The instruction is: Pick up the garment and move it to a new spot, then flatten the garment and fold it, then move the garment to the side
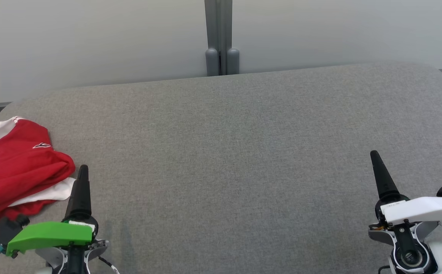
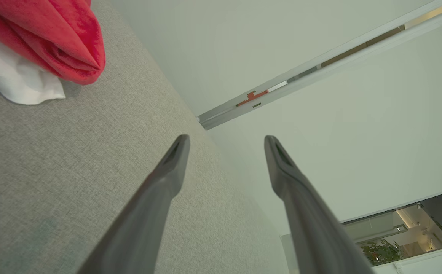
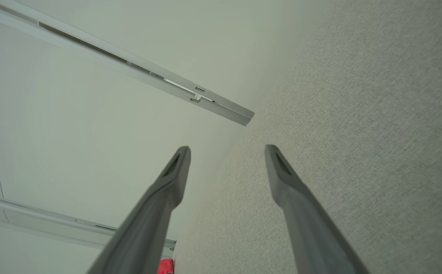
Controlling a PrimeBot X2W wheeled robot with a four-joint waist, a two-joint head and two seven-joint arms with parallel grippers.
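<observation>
The garment (image 1: 17,167) is red with white trim and lies crumpled at the left edge of the grey table (image 1: 236,152). My left gripper (image 1: 82,171) stands just to the right of the garment, apart from it, at the lower left. In the left wrist view the garment (image 2: 49,42) sits at the upper left, away from my left gripper (image 2: 226,142), whose jaws are open and hold nothing. My right gripper (image 1: 375,156) is at the lower right over bare table. The right wrist view shows my right gripper (image 3: 226,152) open and empty.
A pale wall with a grey vertical post (image 1: 221,38) stands behind the table's far edge. The table's rounded corners fall off at the far left and far right.
</observation>
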